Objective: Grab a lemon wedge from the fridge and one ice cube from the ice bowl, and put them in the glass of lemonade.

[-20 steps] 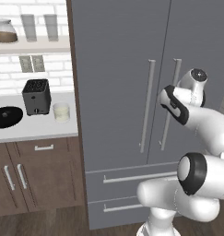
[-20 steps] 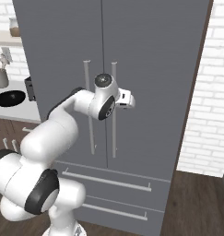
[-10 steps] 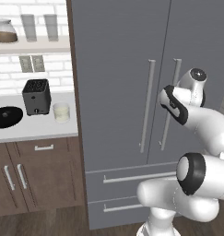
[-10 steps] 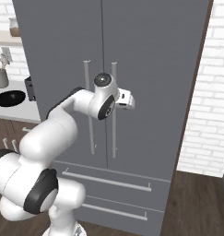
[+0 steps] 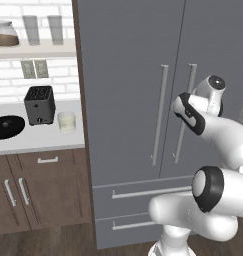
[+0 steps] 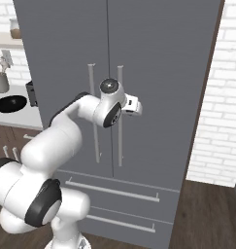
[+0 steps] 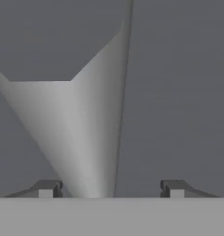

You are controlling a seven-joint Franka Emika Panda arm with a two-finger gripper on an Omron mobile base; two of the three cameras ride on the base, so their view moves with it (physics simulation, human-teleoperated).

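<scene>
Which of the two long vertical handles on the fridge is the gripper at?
The right door's handle: the gripper is beside it and its bar rises between the fingertips in the hand view. The left door's handle stands farther off.

My two base cams faced fridge [image 5: 138, 100] doors (shared, opposite flanks); hand cam sat close against handle [image 7: 92, 138].

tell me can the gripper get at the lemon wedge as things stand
Probably not yet. Both fridge doors are shut, so anything inside is closed off. The gripper is up against the right door's handle, which passes between its spread fingers, so opening looks possible.
</scene>
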